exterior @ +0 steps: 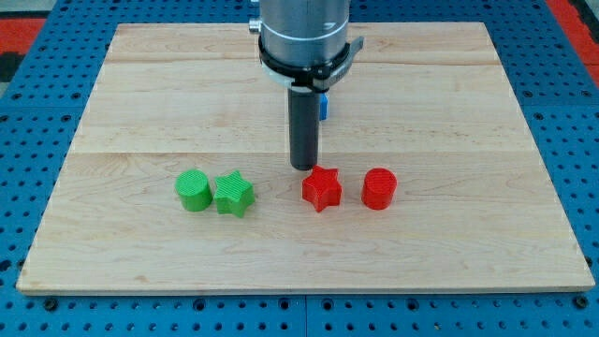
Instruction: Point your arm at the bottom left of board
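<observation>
Near the middle of the frame, my tip (pixel 303 167) stands on the wooden surface (pixel 140 94), just above and slightly to the view's left of the red star block (pixel 322 188), close to it but, as far as I can tell, not touching. No hand exists on this arm, only the dark rod, so there is nothing spread or pressed together to report, and the rod grips nothing.

The task's target, the bottom left corner of the board (pixel 42 271), lies well away toward the lower left of the frame, bare wood with no block on it. I judge the step in hand to be the start of the travel: the tip is far from the corner and has the whole diagonal to cover.

The next move calls for a slide down and to the view's left. The green cylinder (pixel 193 190) and the green star block (pixel 234 195), side by side and apparently touching, sit close to the straight line to the corner, so the path should pass below or above them to avoid shoving either.

Counted: two green blocks, one cylinder and one star; two red blocks, the star and a red cylinder (pixel 379 188) just to its right. A blue block (pixel 324 105) peeks out behind the rod, shape hidden.
</observation>
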Robot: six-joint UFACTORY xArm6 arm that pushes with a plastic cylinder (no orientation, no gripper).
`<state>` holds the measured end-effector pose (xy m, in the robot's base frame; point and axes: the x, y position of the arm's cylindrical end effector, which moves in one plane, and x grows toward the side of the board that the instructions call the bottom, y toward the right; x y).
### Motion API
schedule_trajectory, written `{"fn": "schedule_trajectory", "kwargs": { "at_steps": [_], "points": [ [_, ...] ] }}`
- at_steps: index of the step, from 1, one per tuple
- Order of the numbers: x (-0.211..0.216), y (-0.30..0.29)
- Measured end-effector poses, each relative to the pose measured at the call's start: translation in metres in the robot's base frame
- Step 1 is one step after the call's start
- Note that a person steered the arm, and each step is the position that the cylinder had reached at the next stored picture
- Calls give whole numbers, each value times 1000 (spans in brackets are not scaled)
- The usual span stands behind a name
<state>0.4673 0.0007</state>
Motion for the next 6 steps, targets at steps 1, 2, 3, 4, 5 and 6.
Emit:
{"fn": "schedule_trajectory", "kwargs": {
  "at_steps": [1, 2, 3, 4, 5, 6],
  "points": [
    [16, -8],
    [-2, -12],
    [-46, -80],
    [-56, -206],
    [10, -296],
    [114, -294]
  ]
}}
